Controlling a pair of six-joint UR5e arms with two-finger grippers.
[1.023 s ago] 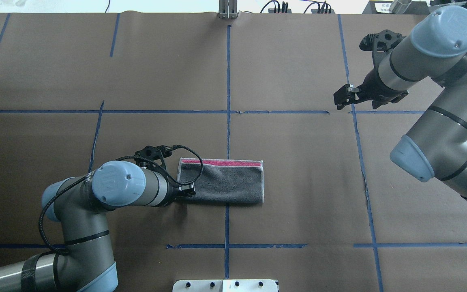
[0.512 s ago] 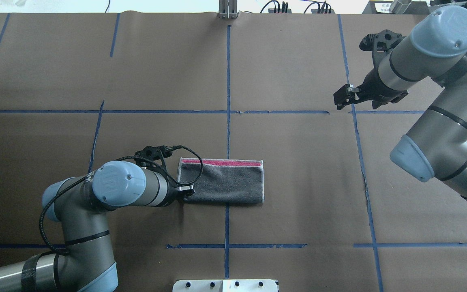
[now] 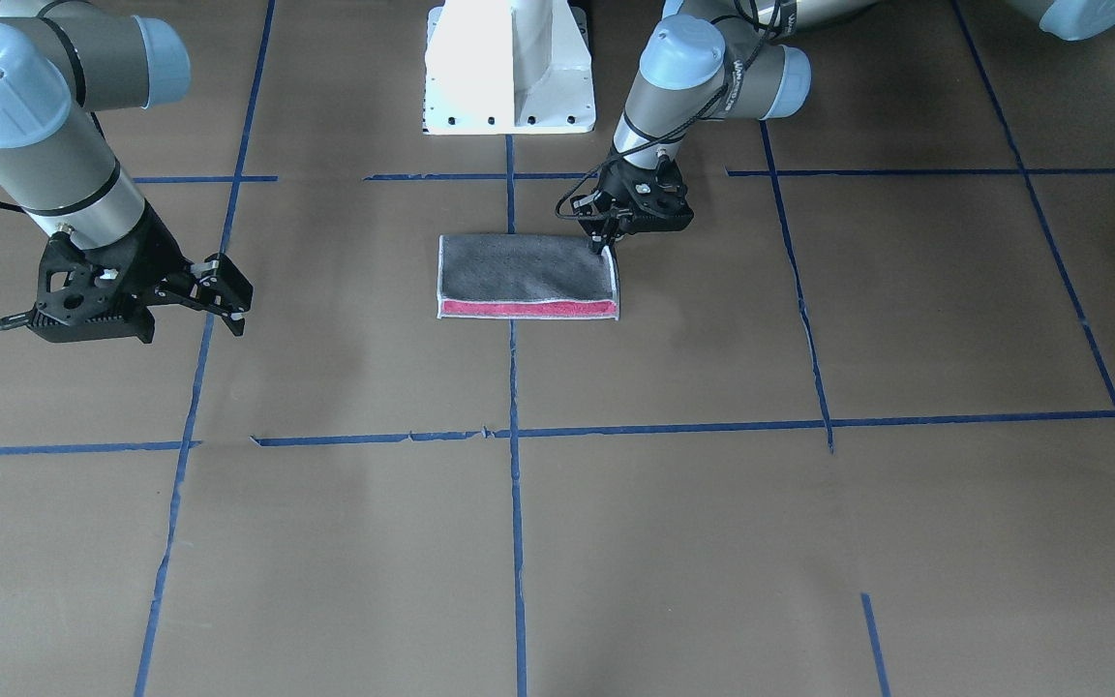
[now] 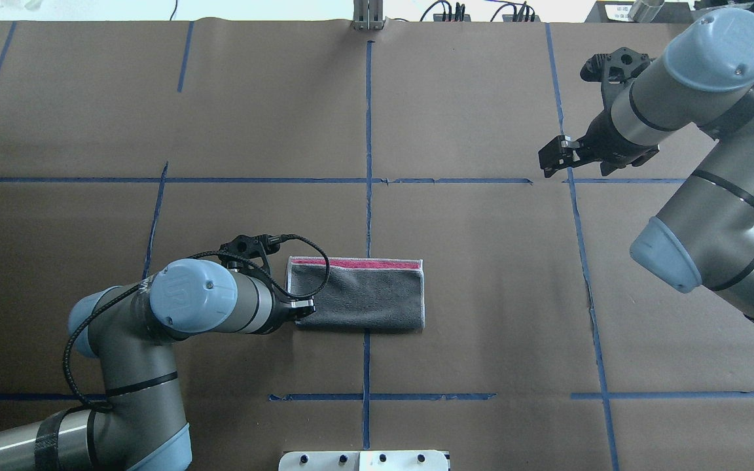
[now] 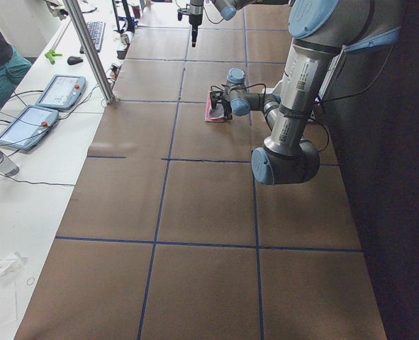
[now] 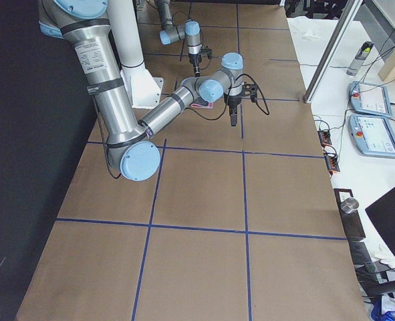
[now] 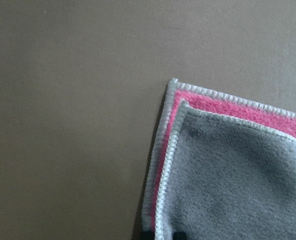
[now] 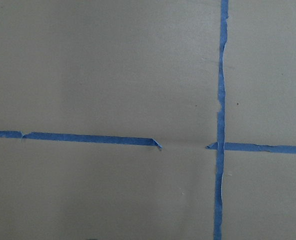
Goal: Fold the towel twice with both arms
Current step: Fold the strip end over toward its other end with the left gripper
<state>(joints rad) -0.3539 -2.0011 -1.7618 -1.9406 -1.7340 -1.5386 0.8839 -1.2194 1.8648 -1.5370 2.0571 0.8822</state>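
Observation:
The towel [image 4: 364, 294] lies folded once into a rectangle on the brown table, grey face up, with a pink strip along its far edge. It also shows in the front view [image 3: 519, 271] and the left wrist view [image 7: 238, 175]. My left gripper [image 4: 304, 305] is down at the towel's near left corner, its fingers close together on the towel's stitched edge; it also shows in the front view [image 3: 606, 244]. My right gripper [image 4: 547, 160] hangs open and empty above the table far to the right of the towel, and shows in the front view [image 3: 228, 290].
The table is covered in brown paper [image 4: 482, 261] with a grid of blue tape lines [image 4: 368, 131]. The white pedestal [image 3: 509, 58] stands at the robot's side, close behind the towel. Tablets and cables lie beyond the table's far edge [image 5: 60, 92].
My left gripper has nearly closed at the towel's near left corner, and the towel's edges have moved a little. The right arm has not moved.

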